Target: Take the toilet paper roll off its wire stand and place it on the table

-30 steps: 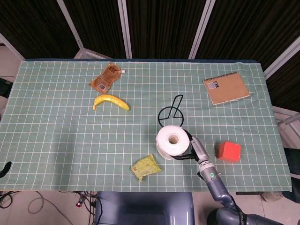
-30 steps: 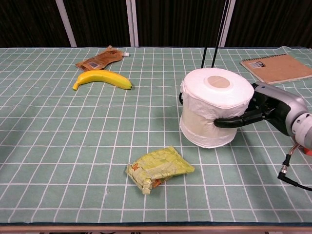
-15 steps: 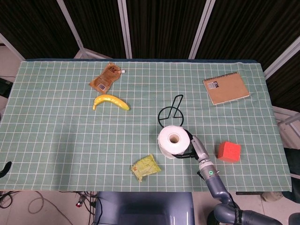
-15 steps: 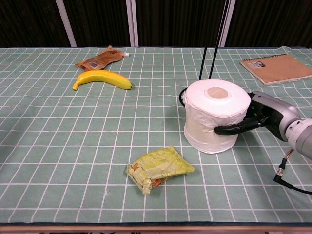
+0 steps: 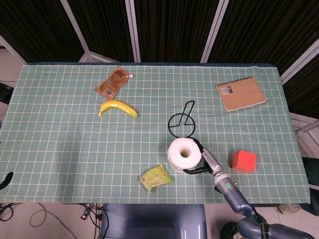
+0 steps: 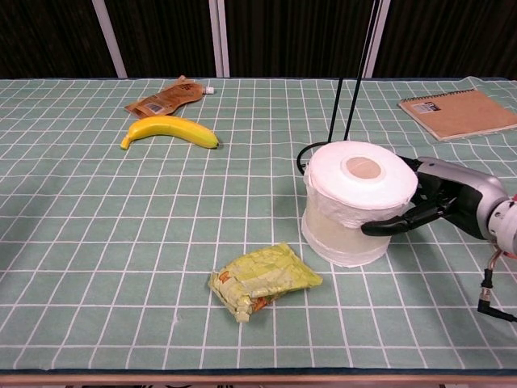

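Right hand (image 6: pixel 440 204) grips the toilet paper roll (image 6: pixel 358 202) from its right side, dark fingers (image 6: pixel 393 225) curled around the white paper. I see the roll standing upright with its cardboard core facing up, off the wire stand (image 5: pixel 182 122) and low at the tabletop (image 5: pixel 60 149); I cannot tell whether its base fully rests on the green checked cloth. In the head view the stand's black ring sits bare just behind the roll, its thin upright rods rising in the chest view. Near the roll, toward me and to the left, lies a yellow-green snack packet (image 6: pixel 264 280). An orange cube (image 5: pixel 243 161) sits to the right of my hand. Farther off are a banana (image 6: pixel 169 131), a brown pouch (image 6: pixel 166 98) and a spiral notebook (image 6: pixel 459 111). My left hand just shows at the left edge of the head view.
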Controlling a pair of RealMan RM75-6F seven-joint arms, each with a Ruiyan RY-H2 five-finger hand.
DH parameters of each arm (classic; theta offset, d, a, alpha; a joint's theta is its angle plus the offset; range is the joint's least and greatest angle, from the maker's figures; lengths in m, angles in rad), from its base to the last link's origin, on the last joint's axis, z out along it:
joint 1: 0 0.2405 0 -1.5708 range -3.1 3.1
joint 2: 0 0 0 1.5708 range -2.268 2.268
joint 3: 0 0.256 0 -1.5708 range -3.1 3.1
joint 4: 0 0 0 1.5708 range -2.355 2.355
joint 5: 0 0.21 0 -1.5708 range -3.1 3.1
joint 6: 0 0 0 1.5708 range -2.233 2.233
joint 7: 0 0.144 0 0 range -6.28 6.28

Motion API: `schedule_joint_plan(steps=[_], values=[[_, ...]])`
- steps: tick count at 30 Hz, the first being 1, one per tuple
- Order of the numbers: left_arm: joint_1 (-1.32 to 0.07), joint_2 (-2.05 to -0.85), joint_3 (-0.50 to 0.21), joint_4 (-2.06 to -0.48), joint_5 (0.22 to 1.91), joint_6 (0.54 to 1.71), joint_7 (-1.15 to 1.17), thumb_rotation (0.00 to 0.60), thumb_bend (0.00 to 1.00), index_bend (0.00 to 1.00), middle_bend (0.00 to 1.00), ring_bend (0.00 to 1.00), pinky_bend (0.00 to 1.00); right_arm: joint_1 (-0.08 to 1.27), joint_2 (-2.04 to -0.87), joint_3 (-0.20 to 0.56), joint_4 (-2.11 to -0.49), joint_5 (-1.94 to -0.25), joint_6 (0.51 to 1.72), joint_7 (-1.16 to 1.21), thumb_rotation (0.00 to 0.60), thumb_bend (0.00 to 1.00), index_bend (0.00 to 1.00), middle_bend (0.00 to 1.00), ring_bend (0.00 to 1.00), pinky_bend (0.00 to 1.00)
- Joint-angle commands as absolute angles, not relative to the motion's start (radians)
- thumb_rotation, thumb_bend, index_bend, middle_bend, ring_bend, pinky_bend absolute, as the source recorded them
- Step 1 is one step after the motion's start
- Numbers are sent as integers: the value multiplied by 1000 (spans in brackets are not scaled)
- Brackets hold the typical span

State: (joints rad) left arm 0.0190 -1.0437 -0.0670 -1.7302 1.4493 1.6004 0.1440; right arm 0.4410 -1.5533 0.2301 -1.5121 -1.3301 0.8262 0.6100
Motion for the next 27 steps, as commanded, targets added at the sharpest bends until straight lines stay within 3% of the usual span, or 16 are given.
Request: schedule_joint_plan(steps=[1,5,10,16,23,27], values=[[19,-1044,-67,-1730,1449,1600,144,600,230,109,0,0,0,440,-1516,221,-1529,-1368,840,643,600,0,0,0,0,0],[18,-1044,-67,-1730,1448,1599,146,600,230,110,0,0,0,416,-1439,222,-1577,-1413,897,684,600,0,0,0,0,0],[18,-1047,-67,-1732,1447,1598,154,600,230,110,0,0,0,343,-1258,219,-1679,-1523,1059,678,600,0,0,0,0,0],[17,-1052,-64,-1735,1452,1599,166,600,230,111,0,0,0,201,-1088,215,-1690,-1595,1331,406,600,0,0,0,0,0],[14,-1057,-58,-1733,1464,1595,174,600,230,110,0,0,0,80,-1083,113,-1593,-1736,1515,101,600,0,0,0,0,0],[14,-1058,-57,-1733,1465,1593,174,600,230,109,0,0,0,48,-1116,99,-1544,-1738,1561,6,600,0,0,0,0,0]])
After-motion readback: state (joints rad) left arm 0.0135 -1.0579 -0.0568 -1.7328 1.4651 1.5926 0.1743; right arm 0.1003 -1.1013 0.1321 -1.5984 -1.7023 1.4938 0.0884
